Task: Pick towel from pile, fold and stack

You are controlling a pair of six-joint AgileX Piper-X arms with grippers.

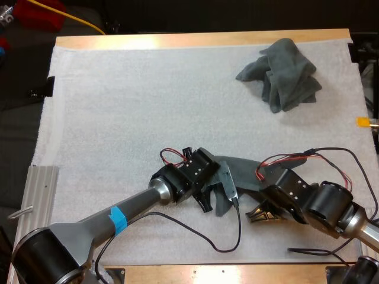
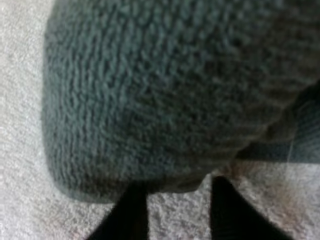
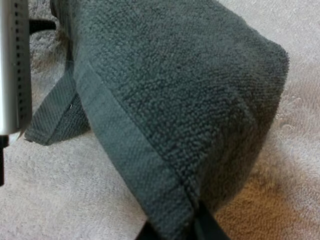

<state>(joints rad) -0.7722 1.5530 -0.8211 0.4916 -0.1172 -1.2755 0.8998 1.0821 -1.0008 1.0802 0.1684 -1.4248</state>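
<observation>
A dark grey-green towel [image 1: 240,173] lies between my two grippers near the mat's front edge. My left gripper [image 1: 214,198] comes in from the left and sits open, with the towel's rounded fold [image 2: 165,100] at its fingertips [image 2: 131,212]. From the right, my right gripper [image 1: 256,200] is shut on the towel's hemmed corner [image 3: 150,165], which is raised a little off the mat. A single crumpled towel lies at the far right of the mat.
The white mat [image 1: 130,112] spreads wide and bare to the left and in the middle. The wooden table edge [image 1: 237,273] runs on the near side of both grippers. A metal rail [image 1: 41,195] lies along the mat's left side.
</observation>
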